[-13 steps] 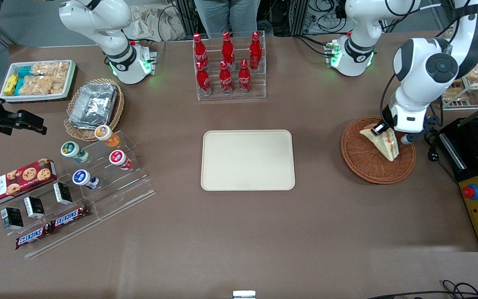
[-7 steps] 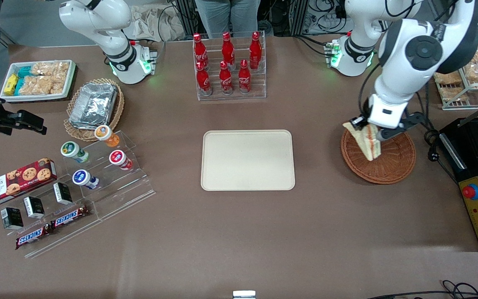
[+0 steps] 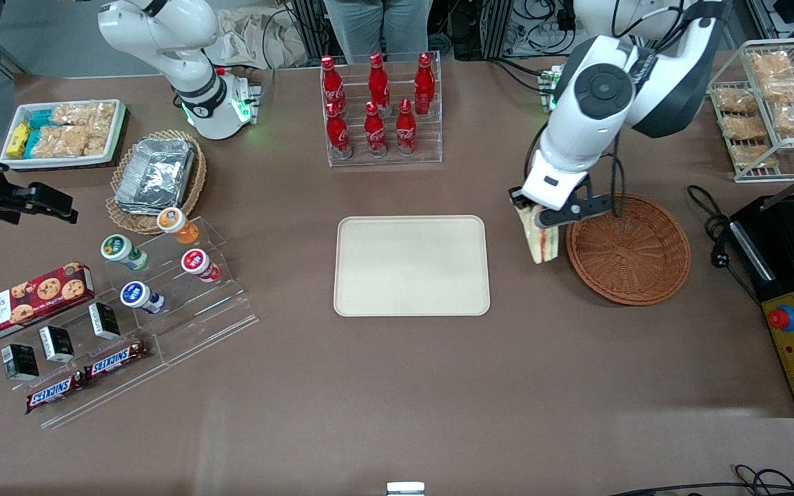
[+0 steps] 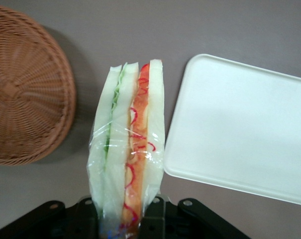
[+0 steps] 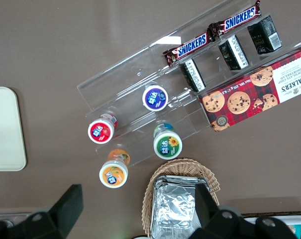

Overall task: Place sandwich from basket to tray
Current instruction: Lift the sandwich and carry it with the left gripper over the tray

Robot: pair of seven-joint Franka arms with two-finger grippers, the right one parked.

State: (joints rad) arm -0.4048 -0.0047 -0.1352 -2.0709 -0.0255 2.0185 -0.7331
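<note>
Mid-carry over the worktop [image 3: 383, 386]: we see the left arm's gripper [image 3: 533, 215] hanging in the gap between the basket [image 3: 628, 249] and the tray [image 3: 411, 265], its jaws clamped on the top of the sandwich [image 3: 540, 238], which dangles point-down in clear wrap, off every surface. The wrist view confirms the grip: the wrapped sandwich [image 4: 128, 144] runs straight out from the gripper [image 4: 125, 219], white bread either side of a red and green filling, with the basket [image 4: 26, 99] to one side of it and the tray [image 4: 240, 124] to the other. The basket now holds nothing, and the tray is bare. We judge the pick-up done and the transfer to be the step in hand, roughly halfway along. The next move, as we read it, calls for carrying the sandwich sideways toward the parked arm's end until it hangs over the tray's middle, then lowering it until the tip meets the tray floor before the jaws part. Because the wedge hangs on edge, we expect it to tip onto a flat face when let go, so a low release well inside the rim looks wise.
</note>
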